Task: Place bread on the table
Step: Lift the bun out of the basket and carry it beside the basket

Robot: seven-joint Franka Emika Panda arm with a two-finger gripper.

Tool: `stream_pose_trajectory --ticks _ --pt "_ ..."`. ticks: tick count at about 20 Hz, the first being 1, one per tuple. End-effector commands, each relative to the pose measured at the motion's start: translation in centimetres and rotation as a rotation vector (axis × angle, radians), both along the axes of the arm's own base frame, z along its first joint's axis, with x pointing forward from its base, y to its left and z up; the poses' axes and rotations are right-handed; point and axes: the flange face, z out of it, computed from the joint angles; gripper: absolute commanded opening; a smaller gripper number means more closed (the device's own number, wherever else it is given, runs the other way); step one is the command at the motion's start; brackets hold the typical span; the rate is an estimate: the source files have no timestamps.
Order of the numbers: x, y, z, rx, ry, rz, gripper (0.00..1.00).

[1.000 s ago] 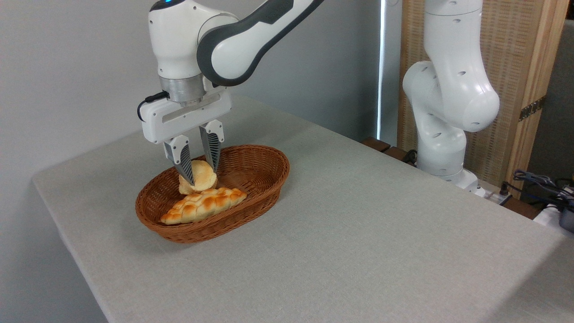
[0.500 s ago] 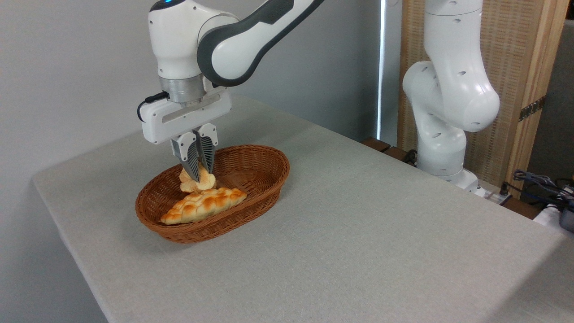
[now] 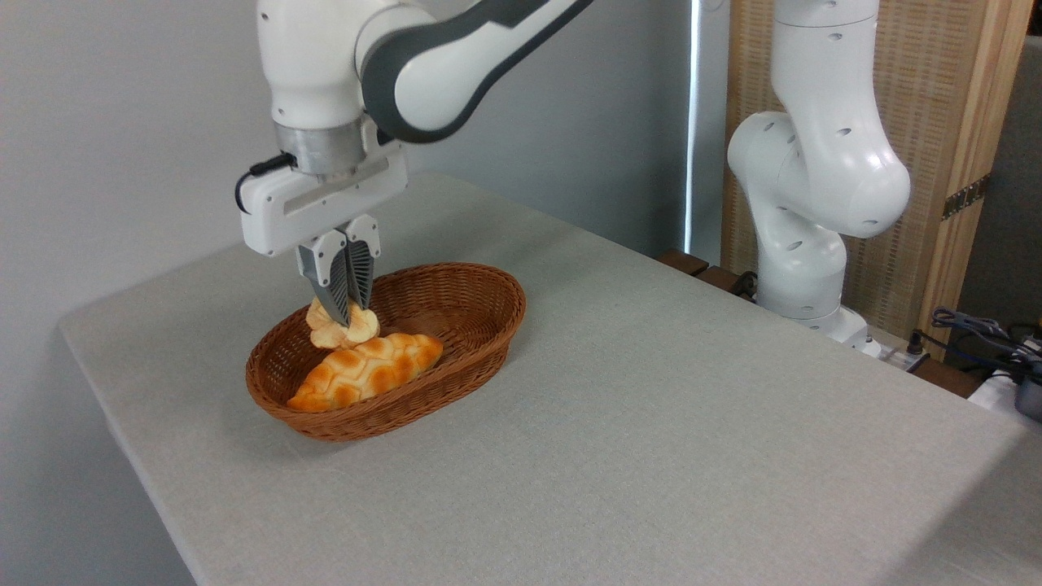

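The claw point(image 3: 348, 313) hangs from the white arm point(image 3: 423, 57) in the upper left of the frame, pointing straight down over the left end of the basket point(image 3: 480, 325). Its two ribbed fingers point(image 3: 330, 281) are drawn close and pinch the bun point(image 3: 338, 330) near its middle, so that the pale dough bulges out to either side of the tips. The bun sits tilted, above the back left part of the basket, its lower edge just beside or touching the loaf point(image 3: 366, 370); whether it is fully clear of the loaf cannot be told. The loaf is longer and browner, with a chequered golden crust, and lies slantwise along the basket's near side, its left end low by the rim and its right end toward the middle. The basket is brown, oval and woven, and rests on the left half of the desk point(image 3: 651, 456), whose light grey cloth top fills most of the lower frame and has a rounded corner at the left. A black cable point(image 3: 256, 171) loops from the claw's white body on its left side. At the right of the frame the arm's white base column point(image 3: 814, 203) rises from behind the far edge of the desk, in front of a wood-framed woven screen point(image 3: 936, 98). Dark cables point(image 3: 977, 325) lie at the far right edge.
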Motion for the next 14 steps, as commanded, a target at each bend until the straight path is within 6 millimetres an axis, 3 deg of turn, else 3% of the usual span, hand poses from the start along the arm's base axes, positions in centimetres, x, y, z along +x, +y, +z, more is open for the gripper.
stream_pose_trajectory --ticks 1,5,9,12,14 --pt "1.5 4.1 4.6 -0.02 0.049 0.067 0.06" --pt "2.2 7.6 6.5 -0.035 0.071 0.125 0.07" --pt "2.9 12.7 8.6 -0.039 0.078 0.204 0.07" --pt "3.1 14.3 8.5 -0.032 0.081 0.233 0.07" --pt "2.9 16.8 8.1 -0.015 0.121 0.27 0.07"
